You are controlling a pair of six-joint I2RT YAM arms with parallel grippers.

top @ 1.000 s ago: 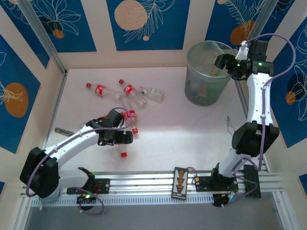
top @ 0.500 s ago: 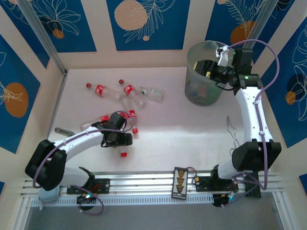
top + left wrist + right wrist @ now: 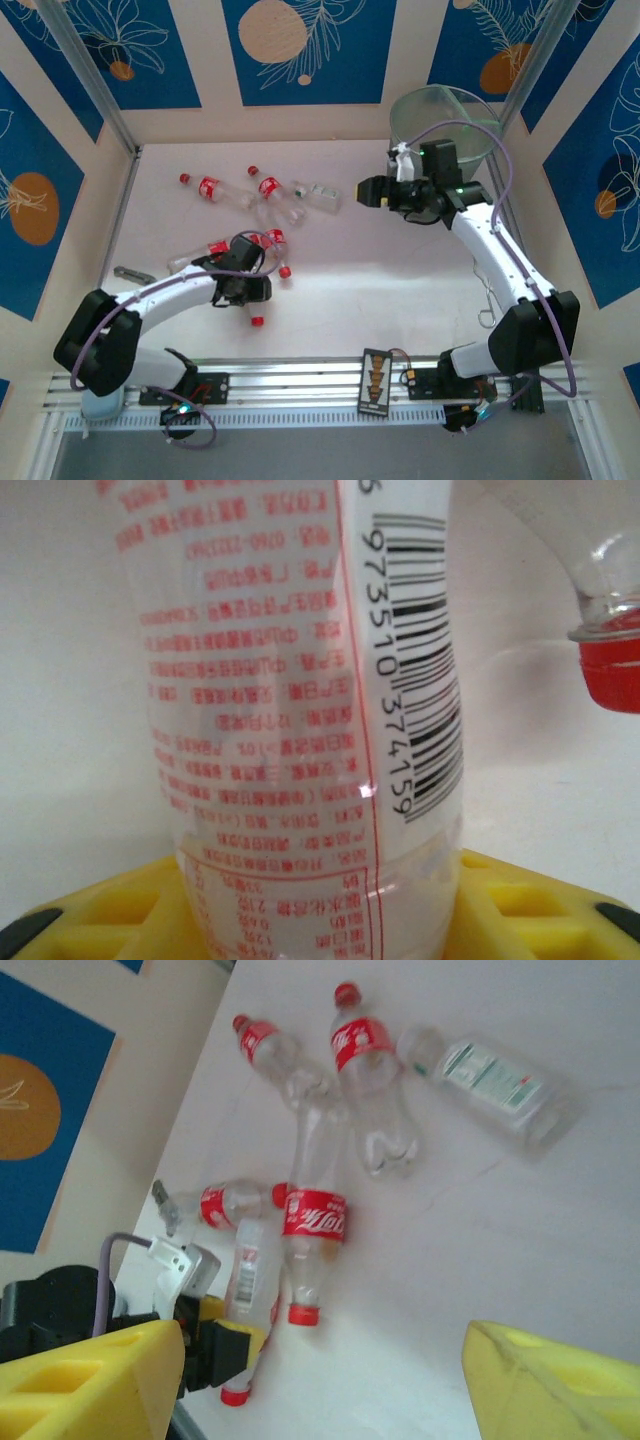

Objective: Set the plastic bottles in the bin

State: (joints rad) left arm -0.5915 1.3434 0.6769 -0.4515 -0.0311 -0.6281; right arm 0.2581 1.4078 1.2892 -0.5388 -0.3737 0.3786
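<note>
Left gripper point(image 3: 246, 291) straddled a bottle point(image 3: 300, 680); we couldn't tell if it was clamped. We judged: squeeze mid-body, lift clear of neighbours, then go to the bin point(image 3: 478, 140). Right gripper point(image 3: 370, 190) gaped empty.

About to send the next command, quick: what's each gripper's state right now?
Left gripper: looks closed on a plastic bottle, fingers against both its sides.
Right gripper: open, holding nothing.
</note>
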